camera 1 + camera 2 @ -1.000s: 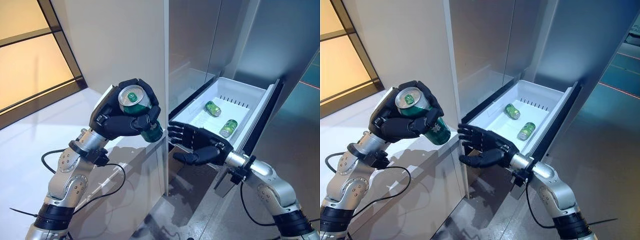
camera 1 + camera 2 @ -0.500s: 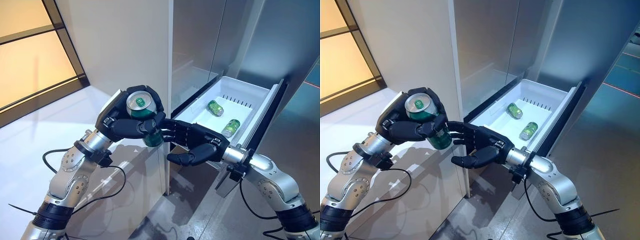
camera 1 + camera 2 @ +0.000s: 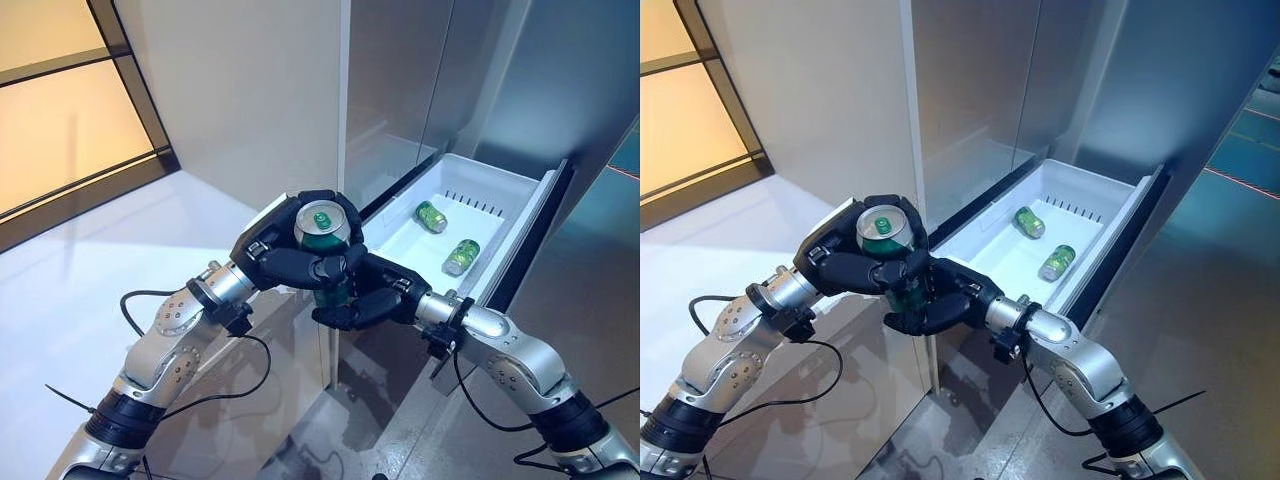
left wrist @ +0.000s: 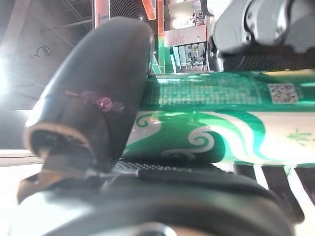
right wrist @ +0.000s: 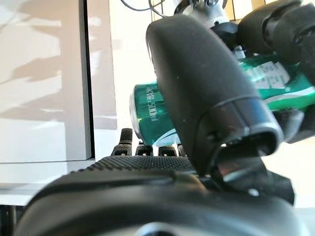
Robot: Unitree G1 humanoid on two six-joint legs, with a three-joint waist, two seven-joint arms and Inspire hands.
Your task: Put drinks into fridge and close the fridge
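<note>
A green drink can [image 3: 322, 226] stands upright in the air in front of the fridge's edge, between my two hands. My left hand [image 3: 280, 258] is curled round its upper part, shut on it; the can's side [image 4: 206, 123] fills the left wrist view. My right hand [image 3: 378, 296] comes in from the drawer side, fingers and thumb open round the can's lower part [image 5: 152, 115]. Behind them the white fridge drawer [image 3: 490, 172] is pulled out, with two more green cans [image 3: 431, 216] [image 3: 460, 256] lying in it.
A pale cabinet wall [image 3: 250, 90] rises to the left of the steel fridge front [image 3: 400, 80]. The drawer's dark front panel [image 3: 535, 235] juts out to the right. A window frame [image 3: 125, 90] stands at the far left, above the white counter top.
My left hand carried the can down and right toward the drawer. My right hand reached across to meet it and stayed open round the can's lower part.
</note>
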